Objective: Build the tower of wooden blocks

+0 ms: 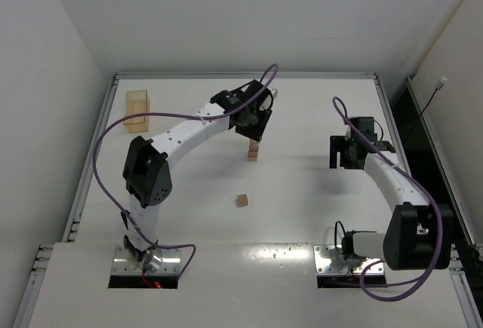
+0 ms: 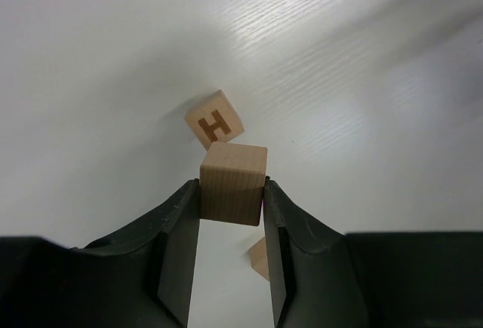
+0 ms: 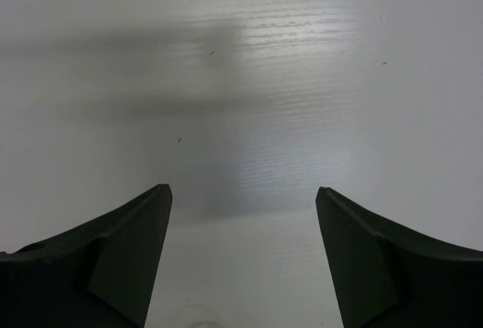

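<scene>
My left gripper [image 1: 253,126] is shut on a plain tan wood block [image 2: 234,183], held between both fingertips. In the top view it hovers right over the tower [image 1: 253,151], a short narrow stack of tan cubes in mid-table. In the left wrist view a smaller cube marked H [image 2: 215,124] lies just beyond the held block, turned askew. A corner of another cube [image 2: 260,259] shows behind the right finger. One loose cube [image 1: 242,200] sits on the table nearer the arms. My right gripper [image 1: 349,153] is open and empty over bare table [image 3: 243,192].
A larger light wooden box [image 1: 137,111] stands at the far left near the table's raised rim [image 1: 98,128]. The white table is walled on the left and at the back. Purple cables loop off both arms.
</scene>
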Robot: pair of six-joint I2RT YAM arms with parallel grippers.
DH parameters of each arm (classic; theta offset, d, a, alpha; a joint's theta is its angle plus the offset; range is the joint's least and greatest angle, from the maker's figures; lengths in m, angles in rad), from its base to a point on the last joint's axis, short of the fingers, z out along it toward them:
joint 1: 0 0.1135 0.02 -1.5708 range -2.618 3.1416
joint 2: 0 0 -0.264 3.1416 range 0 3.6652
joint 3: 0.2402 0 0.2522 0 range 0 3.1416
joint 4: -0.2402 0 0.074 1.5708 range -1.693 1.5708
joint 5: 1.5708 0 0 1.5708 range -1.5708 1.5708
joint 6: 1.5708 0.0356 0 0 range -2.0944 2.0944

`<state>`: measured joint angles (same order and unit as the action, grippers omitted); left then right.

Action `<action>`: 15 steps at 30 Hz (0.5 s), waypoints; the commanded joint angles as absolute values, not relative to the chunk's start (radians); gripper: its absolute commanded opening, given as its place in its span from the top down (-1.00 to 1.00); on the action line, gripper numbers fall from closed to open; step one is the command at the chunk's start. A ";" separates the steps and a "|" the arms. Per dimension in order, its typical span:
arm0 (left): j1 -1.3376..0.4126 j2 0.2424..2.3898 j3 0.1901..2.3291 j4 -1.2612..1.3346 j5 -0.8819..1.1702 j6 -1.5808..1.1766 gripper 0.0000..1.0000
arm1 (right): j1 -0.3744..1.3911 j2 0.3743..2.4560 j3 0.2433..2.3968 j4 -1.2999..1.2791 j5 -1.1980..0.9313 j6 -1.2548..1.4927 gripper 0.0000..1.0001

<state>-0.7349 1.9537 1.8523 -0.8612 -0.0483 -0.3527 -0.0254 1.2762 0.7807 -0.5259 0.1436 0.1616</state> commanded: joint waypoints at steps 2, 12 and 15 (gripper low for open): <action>-0.736 1.979 1.911 -0.870 -0.133 -0.379 1.00 | -0.037 1.252 0.825 -0.512 0.121 0.178 -0.48; -0.736 2.022 1.945 -0.880 -0.143 -0.351 1.00 | -0.046 1.252 0.816 -0.512 0.112 0.178 -0.48; -0.736 2.031 1.945 -0.881 -0.143 -0.333 1.00 | -0.055 1.252 0.816 -0.512 0.112 0.178 -0.48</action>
<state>-0.7349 2.0277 1.9083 -0.8806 -0.1295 -0.3473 -0.0437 1.2762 0.7807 -0.5259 0.1249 0.1619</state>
